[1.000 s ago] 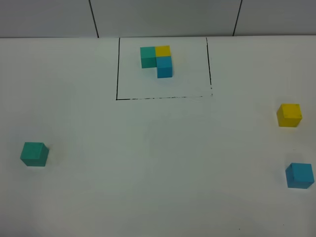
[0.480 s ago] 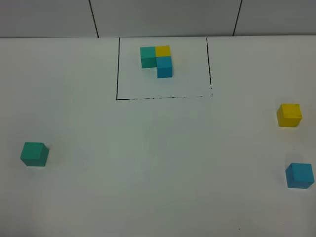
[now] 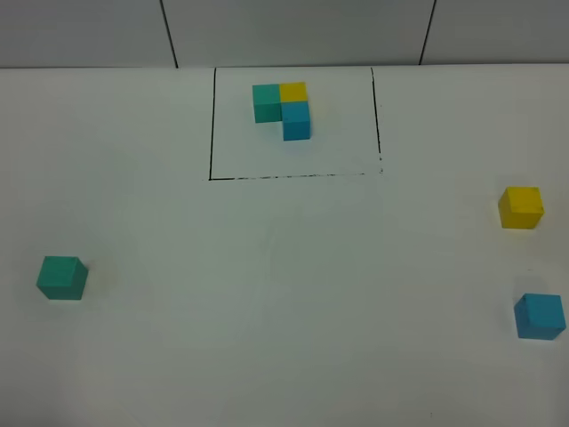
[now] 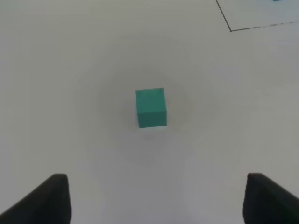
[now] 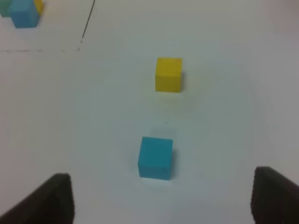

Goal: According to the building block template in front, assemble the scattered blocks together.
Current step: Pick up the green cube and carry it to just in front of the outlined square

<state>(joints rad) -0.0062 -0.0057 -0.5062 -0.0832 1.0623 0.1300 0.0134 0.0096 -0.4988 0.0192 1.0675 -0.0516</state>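
The template (image 3: 293, 122) is a black-lined rectangle at the table's far middle, framing joined teal-green, yellow and blue cubes (image 3: 283, 108). Three loose cubes lie apart: teal-green (image 3: 61, 277) at the left, yellow (image 3: 521, 207) and sky-blue (image 3: 539, 316) at the right. My left gripper (image 4: 156, 198) is open, its dark fingertips (image 4: 53, 196) spread wide, with the teal-green cube (image 4: 151, 108) ahead of it, untouched. My right gripper (image 5: 161, 198) is open, with the sky-blue cube (image 5: 155, 157) just ahead and the yellow cube (image 5: 168, 74) beyond. Neither gripper shows in the high view.
The white table (image 3: 284, 294) runs back to a grey panelled wall (image 3: 293, 31). A corner of the template's outline shows in the left wrist view (image 4: 231, 29), and the template's cubes show in the right wrist view (image 5: 22, 11).
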